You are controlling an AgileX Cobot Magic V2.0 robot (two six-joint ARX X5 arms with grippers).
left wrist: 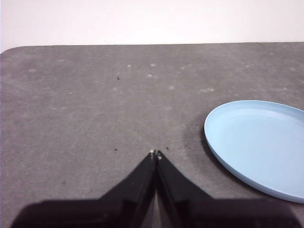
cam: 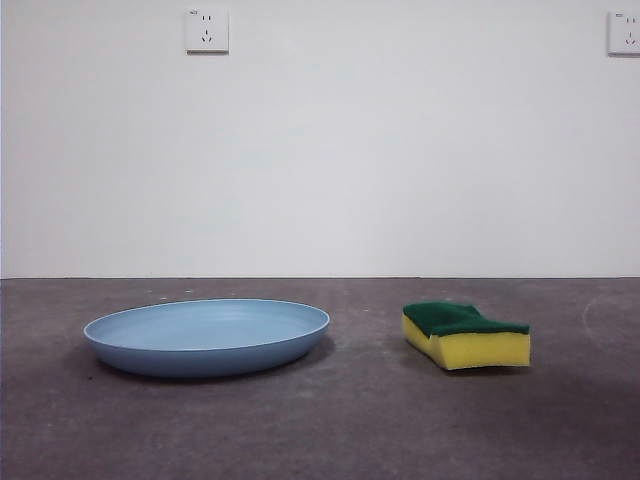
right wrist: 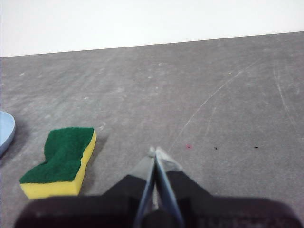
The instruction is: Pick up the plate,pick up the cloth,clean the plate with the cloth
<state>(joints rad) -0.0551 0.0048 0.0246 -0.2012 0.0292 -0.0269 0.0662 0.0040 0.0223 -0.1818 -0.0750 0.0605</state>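
The light-blue plate [cam: 207, 335] lies flat on the grey table at the left of the front view. It also shows in the left wrist view [left wrist: 259, 142], off to one side of my left gripper [left wrist: 156, 153], which is shut, empty and apart from the plate. The cloth is a yellow sponge with a green scouring top [cam: 465, 334], lying to the right of the plate. In the right wrist view the sponge [right wrist: 61, 161] lies beside my right gripper [right wrist: 155, 152], which is shut and empty. Neither gripper shows in the front view.
A grey table [cam: 340, 420] runs to a white wall with two sockets [cam: 207, 29]. The table's rounded corner [left wrist: 14, 50] shows in the left wrist view. An edge of the plate [right wrist: 5, 130] shows in the right wrist view.
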